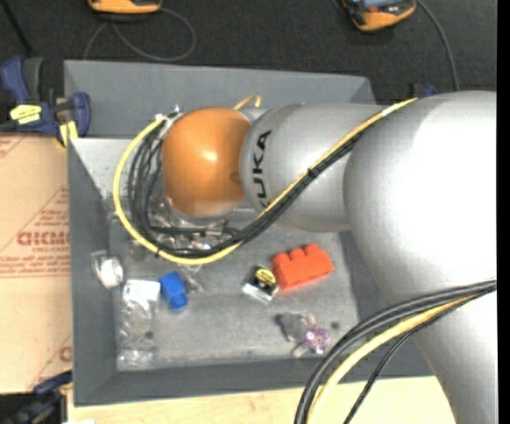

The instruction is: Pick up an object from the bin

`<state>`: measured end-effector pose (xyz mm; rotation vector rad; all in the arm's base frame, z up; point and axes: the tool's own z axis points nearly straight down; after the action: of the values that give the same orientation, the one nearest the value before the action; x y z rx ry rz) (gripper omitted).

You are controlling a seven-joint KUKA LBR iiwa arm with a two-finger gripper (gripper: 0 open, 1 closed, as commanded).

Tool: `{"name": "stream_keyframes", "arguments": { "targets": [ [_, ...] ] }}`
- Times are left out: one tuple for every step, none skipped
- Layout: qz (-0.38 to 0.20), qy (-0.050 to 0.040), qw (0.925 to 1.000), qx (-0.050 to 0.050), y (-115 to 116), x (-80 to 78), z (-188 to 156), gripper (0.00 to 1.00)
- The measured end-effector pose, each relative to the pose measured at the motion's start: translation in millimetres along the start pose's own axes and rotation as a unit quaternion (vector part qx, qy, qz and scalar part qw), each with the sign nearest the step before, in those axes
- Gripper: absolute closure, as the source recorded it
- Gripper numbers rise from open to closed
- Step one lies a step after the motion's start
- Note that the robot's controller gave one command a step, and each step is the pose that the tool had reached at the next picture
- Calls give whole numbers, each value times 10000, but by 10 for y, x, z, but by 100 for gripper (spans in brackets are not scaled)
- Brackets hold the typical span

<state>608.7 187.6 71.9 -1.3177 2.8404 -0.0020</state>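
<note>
While the arm's orange wrist cover (203,162) hangs over the left half of the bin (91,352), the gripper is hidden just beneath it. Whether it is spread or pressed together we cannot tell. Nearest it lie a small blue block (174,291) and a clear plastic bag (137,321), toward the bin's lower left corner. An orange brick (303,268) sits farther right.

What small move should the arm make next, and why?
Probably a short shift toward the view's lower edge, to bring the claw above the small blue block. The orange wrist cover hangs over the upper left part of the bin, and that block is the nearest loose thing, lying just beyond it beside a clear plastic piece.
</note>
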Motion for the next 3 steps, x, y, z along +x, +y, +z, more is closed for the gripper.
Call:
{"name": "stream_keyframes", "arguments": {
  "targets": [
    [664,35,9978,-30,166,305,10,0],
    [676,21,9977,-17,153,297,-4,100],
    [695,-3,9976,5,124,271,-867,100]
  ]
}}
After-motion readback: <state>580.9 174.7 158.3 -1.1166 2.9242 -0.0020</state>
